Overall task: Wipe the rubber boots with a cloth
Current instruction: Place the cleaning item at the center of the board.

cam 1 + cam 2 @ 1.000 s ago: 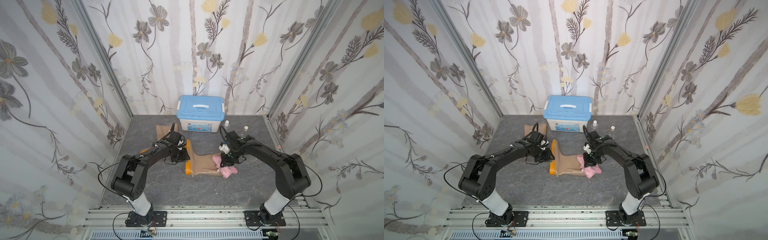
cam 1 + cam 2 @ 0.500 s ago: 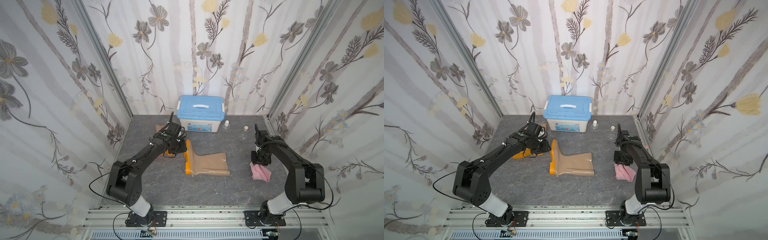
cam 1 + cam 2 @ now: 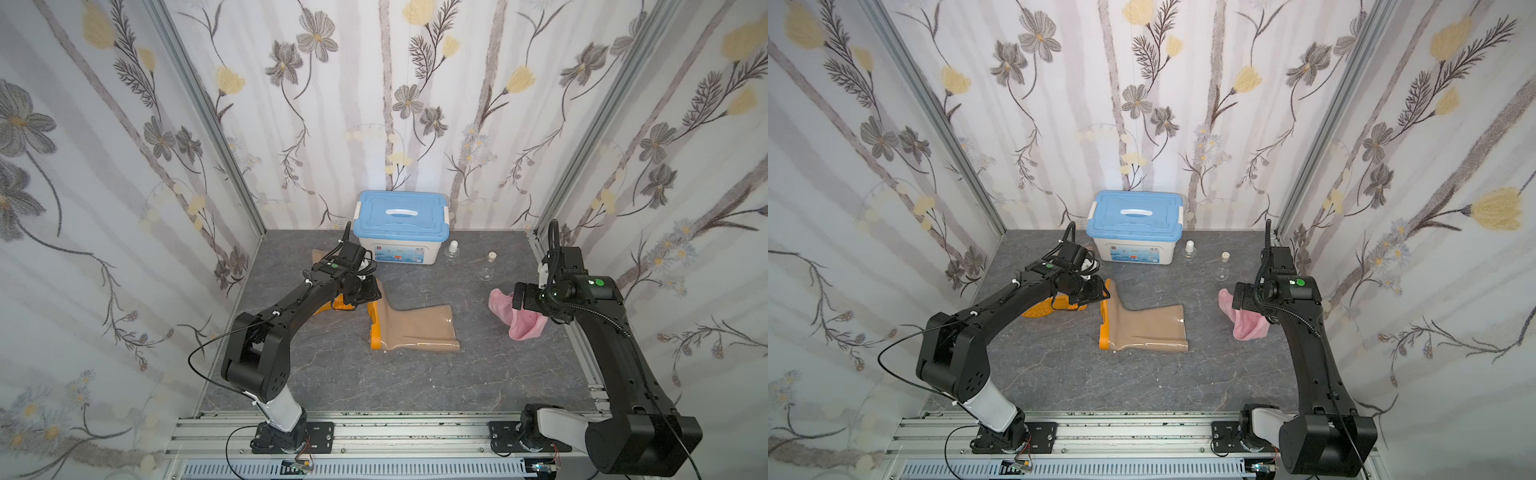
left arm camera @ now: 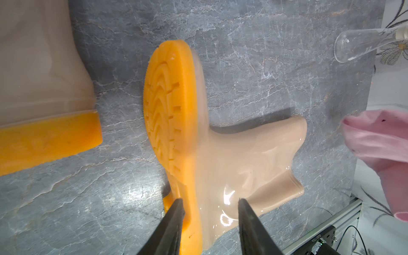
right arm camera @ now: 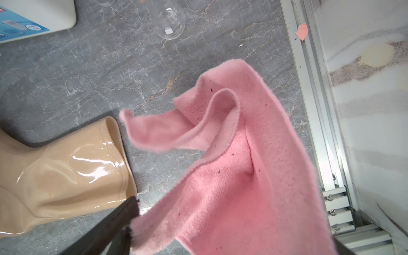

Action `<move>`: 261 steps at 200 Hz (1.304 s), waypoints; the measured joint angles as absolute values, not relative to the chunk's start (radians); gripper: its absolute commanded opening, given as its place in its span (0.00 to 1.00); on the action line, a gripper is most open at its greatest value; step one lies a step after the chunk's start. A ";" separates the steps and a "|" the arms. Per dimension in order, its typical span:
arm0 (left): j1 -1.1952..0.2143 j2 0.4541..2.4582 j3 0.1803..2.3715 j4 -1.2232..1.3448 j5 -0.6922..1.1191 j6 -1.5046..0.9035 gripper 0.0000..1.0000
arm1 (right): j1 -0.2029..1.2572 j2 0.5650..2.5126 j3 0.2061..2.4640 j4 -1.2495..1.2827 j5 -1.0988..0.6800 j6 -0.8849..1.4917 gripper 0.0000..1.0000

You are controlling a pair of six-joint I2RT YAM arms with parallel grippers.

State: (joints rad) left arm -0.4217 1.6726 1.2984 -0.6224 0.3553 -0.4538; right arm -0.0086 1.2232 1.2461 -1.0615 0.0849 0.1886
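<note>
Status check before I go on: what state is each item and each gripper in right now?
Left gripper: jaws apart, empty, raised above the boots.
Right gripper: wide open, clamping nothing.
Cloth: crumpled, loose between the right gripper's jaws, touching one finger.
Middle boot: lying on its side, untouched.
Second boot: lying on its side, partly hidden by the left gripper.
Blue-lidded box: shut.
White-capped flask: upright, stoppered.
Cork-topped flask: upright, stoppered.

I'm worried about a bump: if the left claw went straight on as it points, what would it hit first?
Most likely the middle boot, lying on its side: the left claw points at its heel end, tips open. How far above it the claw is remains unclear.
</note>
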 measured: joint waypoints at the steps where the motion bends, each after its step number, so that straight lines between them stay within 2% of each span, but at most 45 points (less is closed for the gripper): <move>1: -0.422 1.674 1.300 -0.621 0.356 -0.454 0.43 | -0.009 1.224 1.245 -1.064 0.087 0.189 1.00; 18: -0.434 1.692 1.321 -0.616 0.359 -0.457 0.43 | -0.012 1.268 1.208 -1.076 0.101 0.178 0.98; 42: -0.469 1.710 1.351 -0.609 0.360 -0.457 0.44 | 0.007 1.352 1.190 -1.102 0.035 0.172 0.97; 78: -0.576 1.729 1.375 -0.542 0.381 -0.474 0.44 | 0.005 1.336 1.150 -1.056 -0.019 0.217 0.98; 112: -0.735 1.827 1.379 -0.323 0.484 -0.531 0.45 | -0.053 1.393 1.114 -0.972 -0.091 0.253 0.97; 167: -0.906 2.005 1.411 0.059 0.598 -0.731 0.45 | -0.112 1.575 1.124 -0.841 -0.215 0.307 0.96; 211: -0.989 2.127 1.615 0.046 0.573 -0.744 0.44 | -0.114 1.683 1.159 -0.787 -0.265 0.338 0.95; 261: -1.039 2.264 1.738 0.005 0.569 -0.749 0.44 | -0.116 1.738 1.184 -0.756 -0.290 0.347 0.95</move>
State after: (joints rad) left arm -1.0389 2.2639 1.7378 0.0051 0.5690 -0.7490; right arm -0.1162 1.7378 1.1839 -0.7555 -0.2905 0.3470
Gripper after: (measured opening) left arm 0.444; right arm 0.951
